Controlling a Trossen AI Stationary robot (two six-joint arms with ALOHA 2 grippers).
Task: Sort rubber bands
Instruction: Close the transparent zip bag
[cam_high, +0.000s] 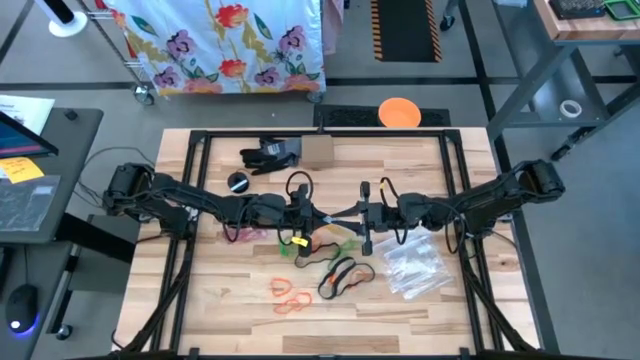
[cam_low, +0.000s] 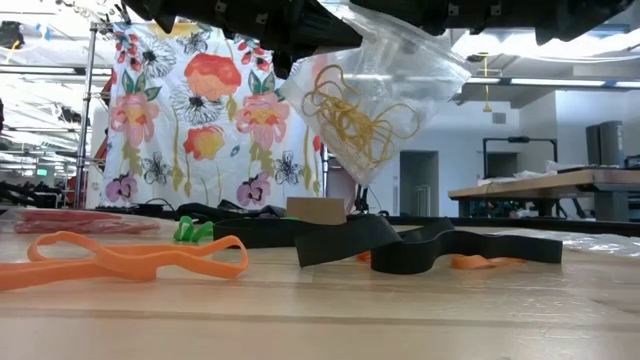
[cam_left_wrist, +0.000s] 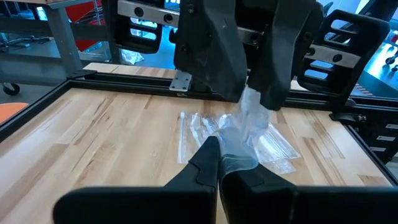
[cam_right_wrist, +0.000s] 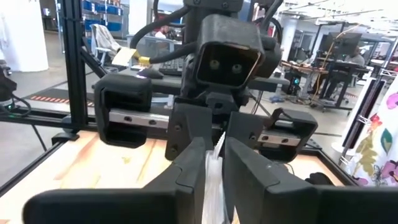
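A clear plastic bag (cam_low: 400, 70) with yellow rubber bands (cam_low: 355, 115) inside hangs over the table's middle, between my two grippers. My left gripper (cam_left_wrist: 217, 146) comes from the table's left and is shut on the bag. My right gripper (cam_right_wrist: 214, 149) faces it from the right, fingers closed in on the same bag. Loose rubber bands lie flat on the wood: orange (cam_high: 290, 295), black (cam_high: 345, 275), green (cam_high: 340, 240) and red (cam_high: 245, 232). My left gripper pinches the bag's upper part (cam_left_wrist: 235, 163) between its two shut fingers, coming level from the table's left. The bag sags below the fingers, clear of the table. My right gripper has the bag's upper edge (cam_right_wrist: 215, 171) between its two fingers, coming level from the table's right. In the left wrist view the plastic (cam_left_wrist: 252, 109) fills the narrow gap between its fingertips.
A pile of clear zip bags (cam_high: 415, 265) lies right of centre. At the far edge sit a black glove-like bundle (cam_high: 270, 153), a small cardboard box (cam_high: 317, 152) and a black round piece (cam_high: 238, 181). A black frame rail (cam_high: 320, 133) borders the table.
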